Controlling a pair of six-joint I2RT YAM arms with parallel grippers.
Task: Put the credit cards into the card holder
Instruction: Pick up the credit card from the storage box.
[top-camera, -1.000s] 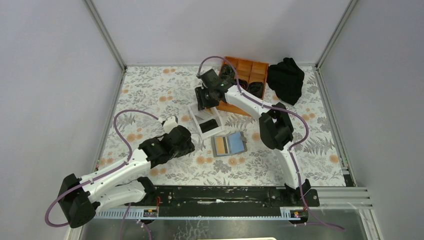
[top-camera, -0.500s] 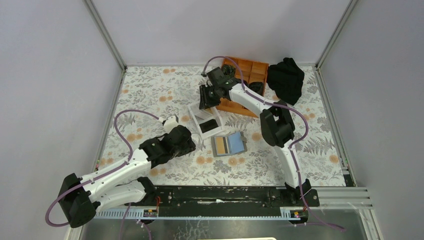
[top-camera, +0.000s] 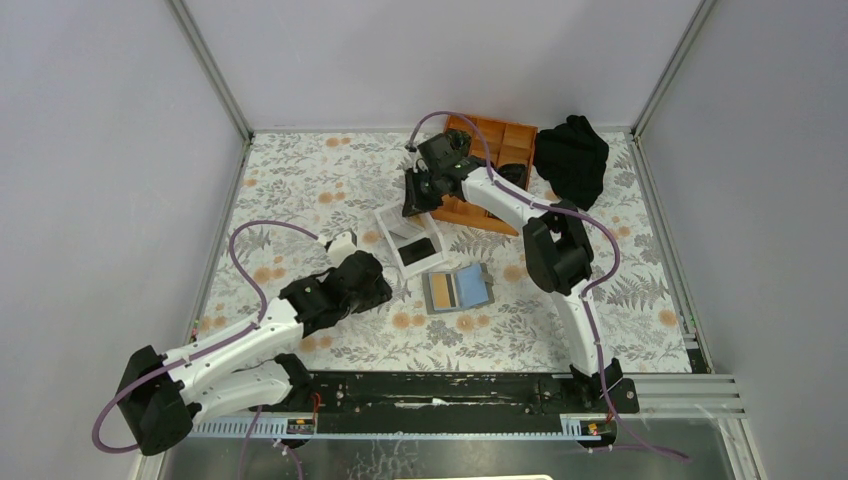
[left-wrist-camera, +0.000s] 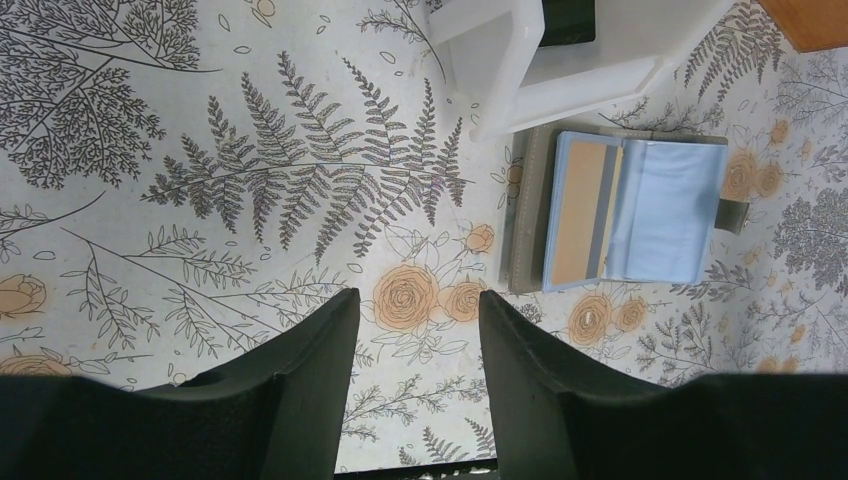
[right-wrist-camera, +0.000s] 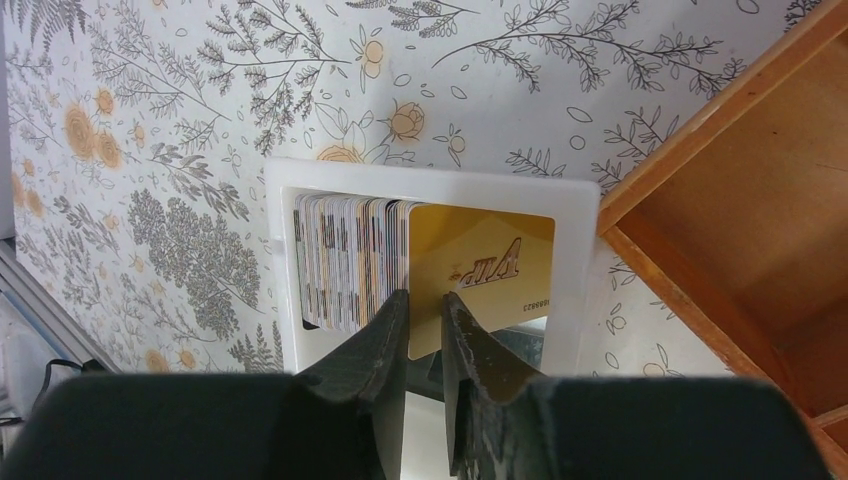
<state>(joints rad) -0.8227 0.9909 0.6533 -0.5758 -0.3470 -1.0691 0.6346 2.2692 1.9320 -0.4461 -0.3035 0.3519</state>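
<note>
**Top view.** We count two arms, one card holder (top-camera: 458, 289), one white box (top-camera: 393, 246) with two compartments, one orange tray (top-camera: 505, 130) and one black cloth (top-camera: 572, 158). The holder lies open on the counter (top-camera: 320, 180), just beside the box's near corner. The right end effector (top-camera: 412, 208) hangs over the box's far compartment and hides part of what is in it. The left end effector (top-camera: 383, 288) sits left of the holder, apart from it.

**Left wrist.** The left end effector is released, with nothing between its fingers. One tan card (left-wrist-camera: 578, 210) lies in the holder's left half. The box is cut off at the top edge, and one dark card (left-wrist-camera: 567, 20) in it is partly seen.

**Right wrist.** We see one gold card (right-wrist-camera: 490, 265) beside a stack of cards (right-wrist-camera: 340, 262) standing on edge, too many to count. The right jaws stand narrowly apart astride the gold card's edge. We cannot tell whether they pinch it. The orange tray's wall lies just right of the box.
</note>
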